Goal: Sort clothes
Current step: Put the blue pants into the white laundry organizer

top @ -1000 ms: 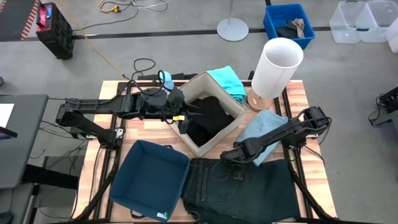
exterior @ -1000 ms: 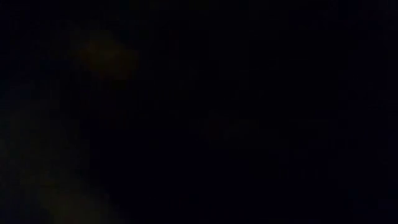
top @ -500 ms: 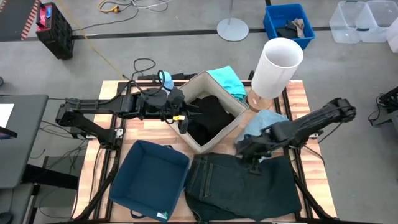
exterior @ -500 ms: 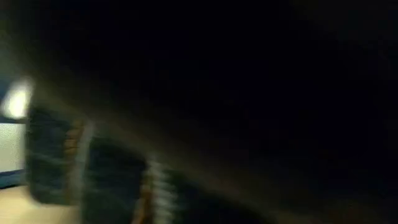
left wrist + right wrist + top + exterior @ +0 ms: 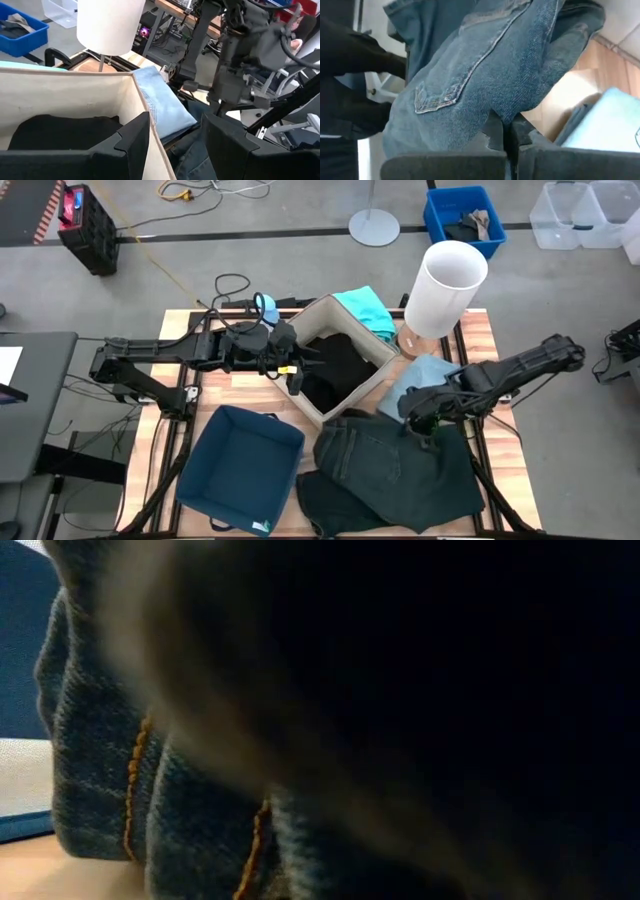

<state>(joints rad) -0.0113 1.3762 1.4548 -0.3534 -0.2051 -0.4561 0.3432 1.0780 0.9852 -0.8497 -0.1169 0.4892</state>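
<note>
The dark jeans (image 5: 390, 475) lie bunched on the table's near right part and fill the low view (image 5: 150, 790). My right gripper (image 5: 420, 420) is shut on them. The pale blue garment (image 5: 418, 380) lies on the table just beyond it. The black garment (image 5: 335, 370) lies inside the beige box (image 5: 318, 415). The turquoise garment (image 5: 365, 308) hangs over the box's far rim. My left gripper (image 5: 300, 370) is open at the box's left wall (image 5: 145, 120), both fingers pointing over the box's inside; I see no touch. My right gripper pinches a raised fold of the jeans (image 5: 506, 116) between its two fingers, near the upper end with the stitched back pocket (image 5: 445, 95). That end is lifted off the table. The rest of the jeans (image 5: 400, 490) lies on the table.
An open navy box (image 5: 240, 470) stands at the near left. A tall white cylinder (image 5: 445, 288) stands at the far right on a wooden base. A blue bin (image 5: 465, 218) and clear bins are on the floor beyond the table.
My right gripper has moved toward the table's right edge and risen a good way, still shut on the jeans. The jeans' upper end has been dragged rightward and lifted, and the cloth has bunched and folded over, pulling away from the navy box.
</note>
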